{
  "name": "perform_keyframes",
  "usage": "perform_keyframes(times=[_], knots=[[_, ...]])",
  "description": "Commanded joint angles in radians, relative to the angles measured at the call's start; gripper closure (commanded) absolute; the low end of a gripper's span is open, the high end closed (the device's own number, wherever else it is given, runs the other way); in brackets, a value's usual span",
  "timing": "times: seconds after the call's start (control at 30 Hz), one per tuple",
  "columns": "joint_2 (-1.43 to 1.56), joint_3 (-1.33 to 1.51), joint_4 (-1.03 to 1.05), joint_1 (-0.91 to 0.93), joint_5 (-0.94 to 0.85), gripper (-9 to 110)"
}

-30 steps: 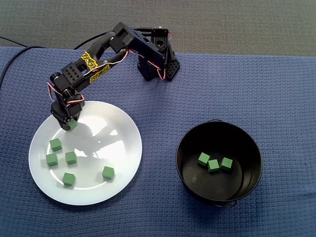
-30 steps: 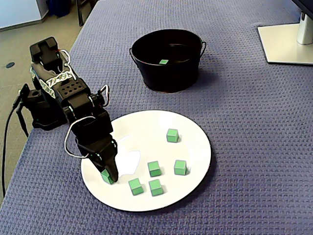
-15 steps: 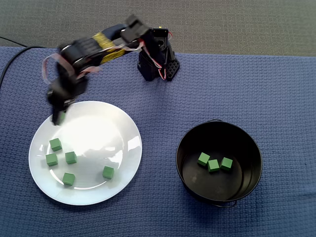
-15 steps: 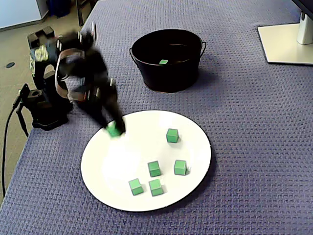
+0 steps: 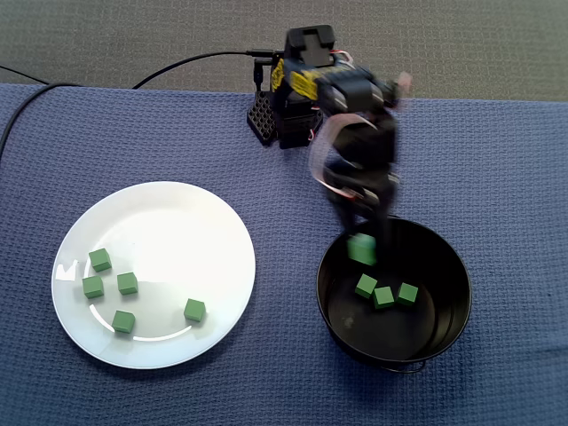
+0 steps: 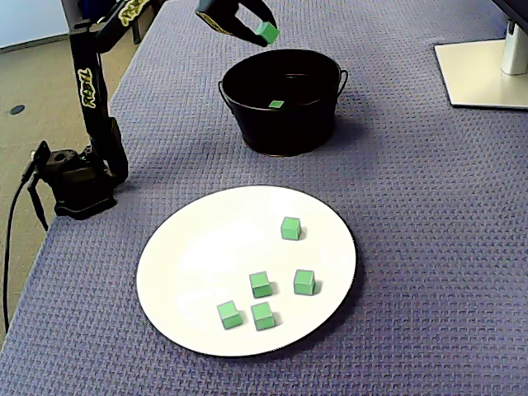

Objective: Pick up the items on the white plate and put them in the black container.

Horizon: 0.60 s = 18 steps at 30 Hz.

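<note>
transport step: the end effector (image 6: 262,28) grips a cube (image 5: 361,250) over the container (image 5: 448,266), at its 11 o'clock in a fixed view. next it should open there. five more cubes (image 5: 194,310) lie on the plate (image 5: 213,222).

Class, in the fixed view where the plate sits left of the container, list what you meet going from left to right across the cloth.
white plate → arm's base → black container. The gripper, shut on a green cube, overlaps the container, so it is left out.
</note>
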Motion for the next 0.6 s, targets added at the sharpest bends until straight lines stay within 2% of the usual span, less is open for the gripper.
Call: perform_keyframes(times=[0.0, 0.13, 0.3, 0.37, 0.57], knots=[[-0.063, 0.169, -0.112, -0.115, 0.015, 102], [-0.104, 0.350, -0.250, -0.153, 0.025, 102], [-0.141, 0.383, -0.267, -0.169, 0.049, 95], [-0.143, 0.359, -0.235, -0.172, 0.040, 90], [-0.124, 0.089, 0.008, -0.158, 0.025, 83]])
